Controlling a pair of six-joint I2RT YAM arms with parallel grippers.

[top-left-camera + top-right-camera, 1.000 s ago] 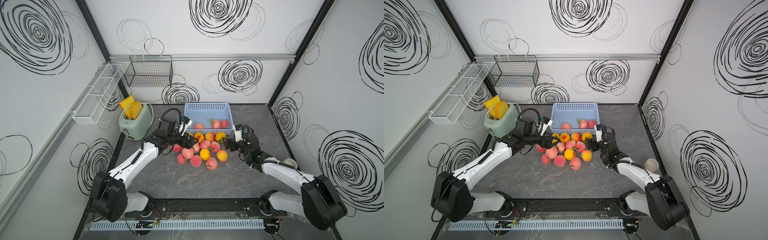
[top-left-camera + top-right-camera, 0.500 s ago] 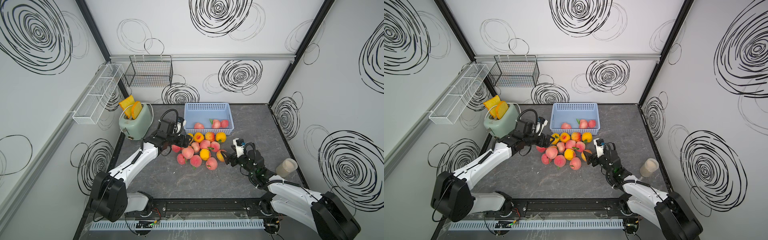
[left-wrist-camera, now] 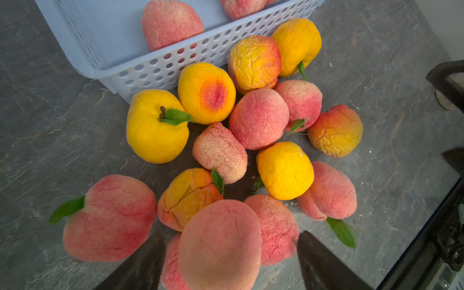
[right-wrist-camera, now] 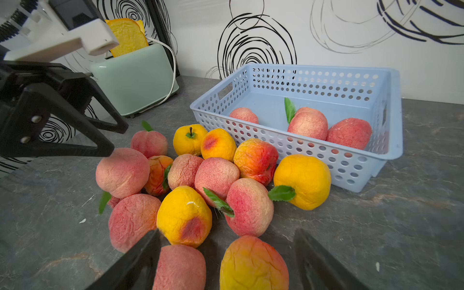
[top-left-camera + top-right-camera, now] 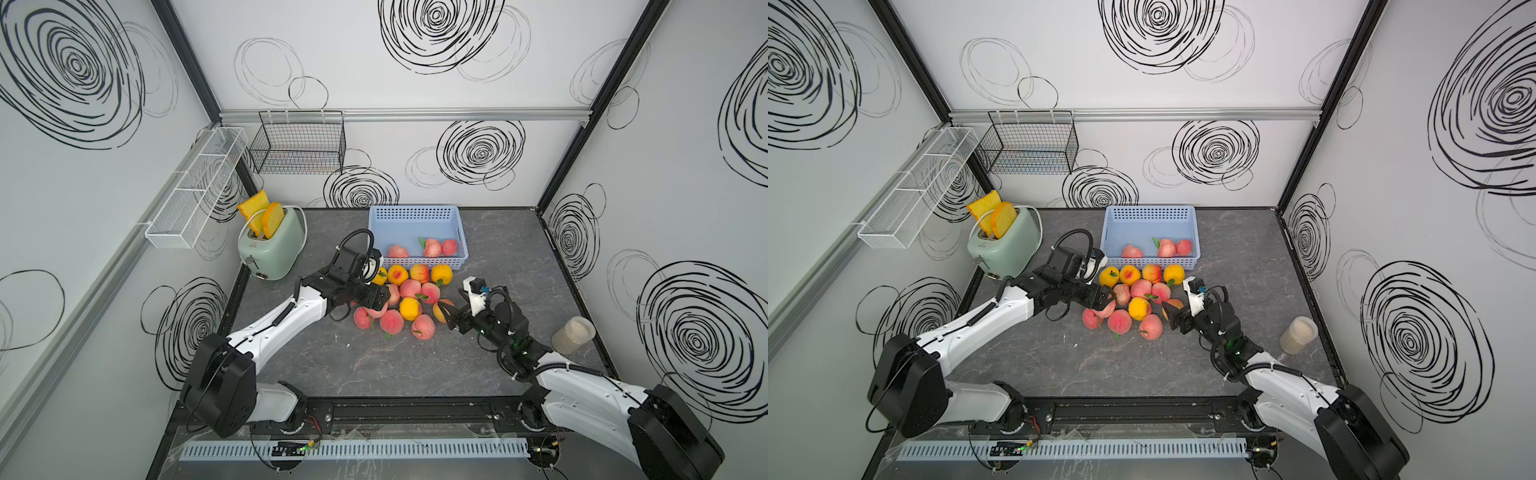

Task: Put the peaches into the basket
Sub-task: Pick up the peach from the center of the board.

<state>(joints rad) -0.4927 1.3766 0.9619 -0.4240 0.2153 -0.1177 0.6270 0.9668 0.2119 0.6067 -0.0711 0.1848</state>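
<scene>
— Over at the far side of the worktop (image 5: 291,365), that blue basket (image 5: 415,214): what's in it?

— Three pink peaches (image 5: 432,248), all lying against its near wall, one to the left and two together at the right.

— And the others?

— Heaped in a pile (image 5: 411,291) on the worktop, right up against the basket's near wall. I'd say a dozen or more, with pink, yellow and orange mixed.

— Why are both arms down in the pile?

— My guess is each takes fruit from its own side, so they don't cross. The left tool (image 3: 231,236) straddles a pink peach (image 4: 123,173) that sits highest at the near left. That's likely why it was chosen. Its fingers (image 3: 145,261) stand apart with a gap beside the fruit, so it isn't clamped yet, though one tip looks to touch the top.

— The right one?

— The right tool (image 4: 227,232) is low at the near right with its jaws wide. An orange peach (image 4: 253,263) lies between them on the worktop. A pink one lies just beside it and might get caught too.

— Does anything else hold things?

— A toaster (image 5: 272,249) at the far left has two bread slices (image 5: 266,216) upright in its slots. A pale cup (image 5: 572,334) stands near the right wall, well apart from the fruit. I can't make out what's in it.
</scene>
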